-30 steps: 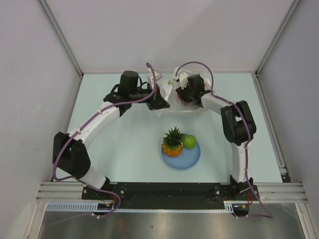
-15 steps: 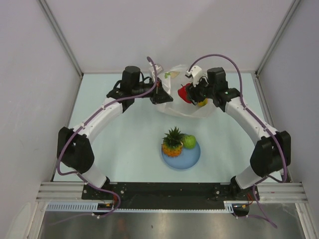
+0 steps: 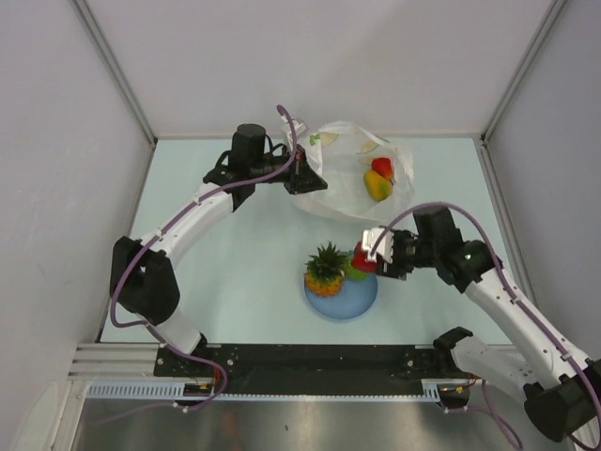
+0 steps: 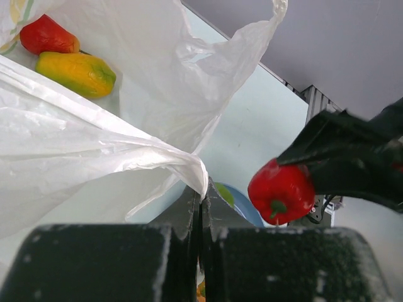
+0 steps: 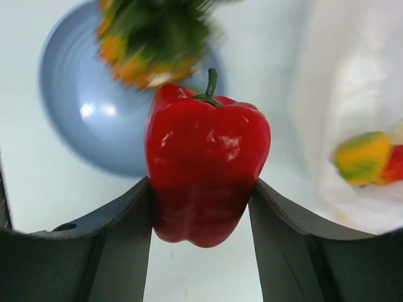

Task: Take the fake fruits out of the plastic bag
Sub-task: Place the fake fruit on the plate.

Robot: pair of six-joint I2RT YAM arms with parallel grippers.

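The left fingers (image 4: 189, 217) are pressed together, pinching a crinkled fold of the thin, translucent white plastic bag (image 3: 343, 174). The bag lies on the pale tabletop (image 3: 235, 254) at 12 o'clock from the round blue plate (image 3: 343, 303). Inside it show an oblong yellow-orange mango (image 3: 377, 186) and, touching it, a smooth red fruit (image 3: 381, 167). The right fingers (image 5: 110, 242) clamp a glossy, lobed red pepper (image 5: 204, 167) by its sides, above the plate's 1 o'clock edge. A spiky-crowned pineapple (image 3: 325, 271) and a green apple (image 3: 352, 273) sit on the plate.

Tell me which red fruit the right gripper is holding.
The red bell pepper with the green stem, clamped in the right gripper near the blue plate. The other red piece lies inside the plastic bag beside the mango.
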